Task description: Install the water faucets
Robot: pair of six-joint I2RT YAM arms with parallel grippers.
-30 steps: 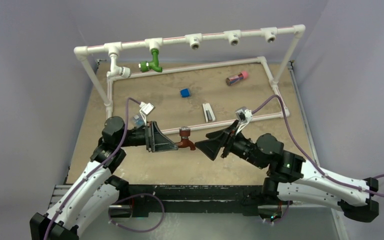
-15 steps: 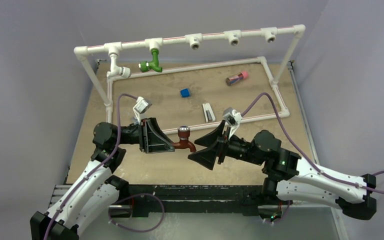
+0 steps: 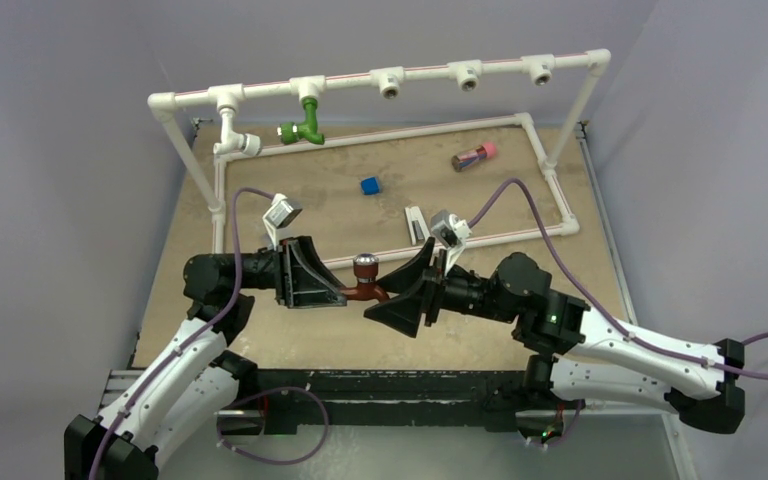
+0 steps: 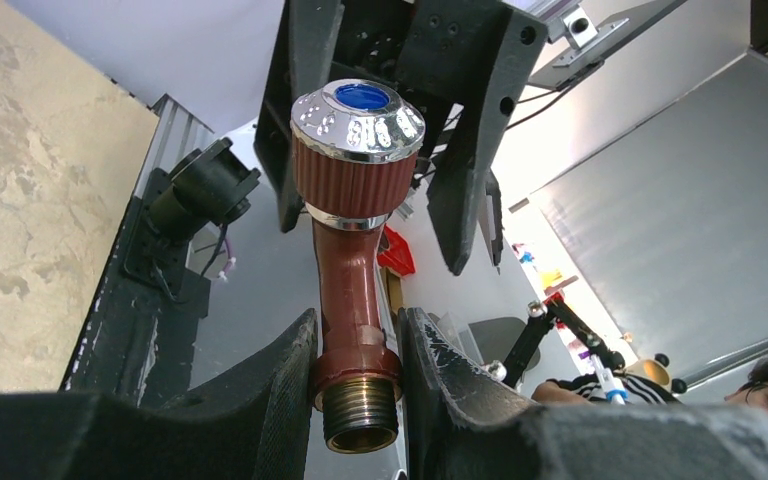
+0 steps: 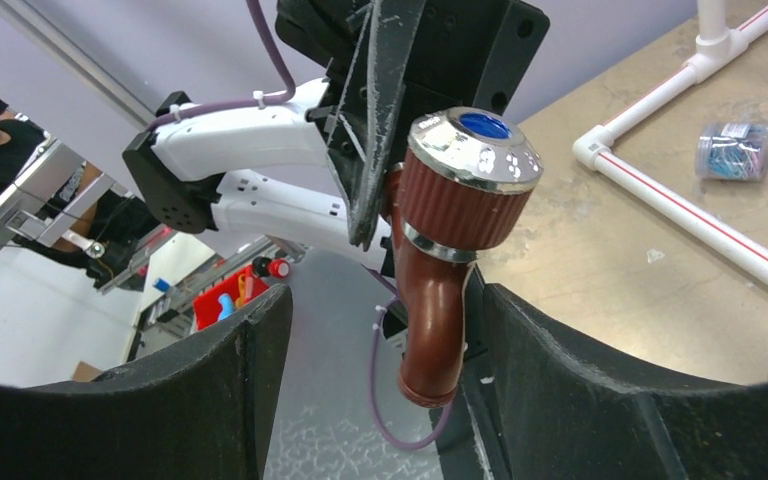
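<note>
The reddish-brown faucet (image 4: 352, 250) sits in mid-air over the near strip of the counter (image 3: 290, 200), chrome cap up, its threaded end gripped tight between the fingers of the left end effector (image 4: 358, 335). Facing it, the right end effector (image 5: 385, 300) straddles the spout, jaws spread, with clear room on one side. The pipe frame (image 3: 425, 70) has its front base pipe just behind them. Well beyond, the green faucet (image 3: 303, 128) and white faucet (image 3: 232, 135) hang from the top rail, with three open sockets (image 3: 466, 75) to their right.
</note>
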